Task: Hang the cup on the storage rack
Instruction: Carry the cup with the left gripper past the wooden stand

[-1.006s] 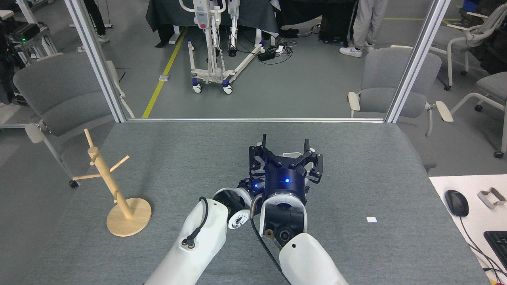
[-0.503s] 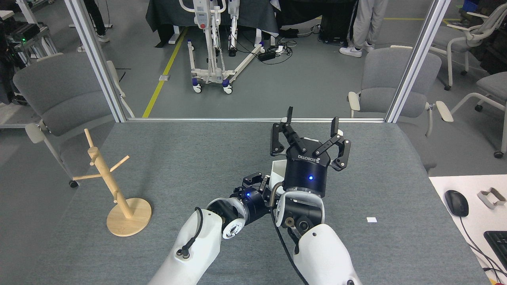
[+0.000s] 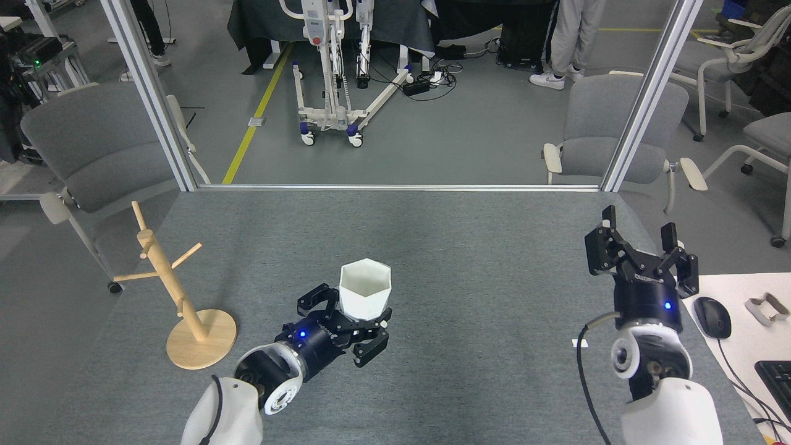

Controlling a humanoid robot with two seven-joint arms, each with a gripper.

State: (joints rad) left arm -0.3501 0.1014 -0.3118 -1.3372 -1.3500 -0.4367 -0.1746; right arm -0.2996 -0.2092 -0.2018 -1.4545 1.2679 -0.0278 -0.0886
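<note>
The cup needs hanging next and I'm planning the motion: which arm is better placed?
Left. The left gripper holds the cup, nearer the storage rack; the right gripper is open, empty, far right.

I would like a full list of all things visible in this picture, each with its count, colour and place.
cup: 1, white, upright, mid table, held by the left end effector
storage rack: 1, light wood, table's left side
table: 1, grey top, fills foreground
paper scrap: 1, white, table's right part
chairs: several, grey, behind and right of the table
frame posts: 2, silver, table's far corners
lift stand: 1, white, floor behind
mouse: 1, black, white desk at right
keyboard: 1, black, right edge
person's legs: 1 pair, grey trousers, top
left end effector: 1, black, shut on the cup
right end effector: 1, black, open, raised at right
</note>
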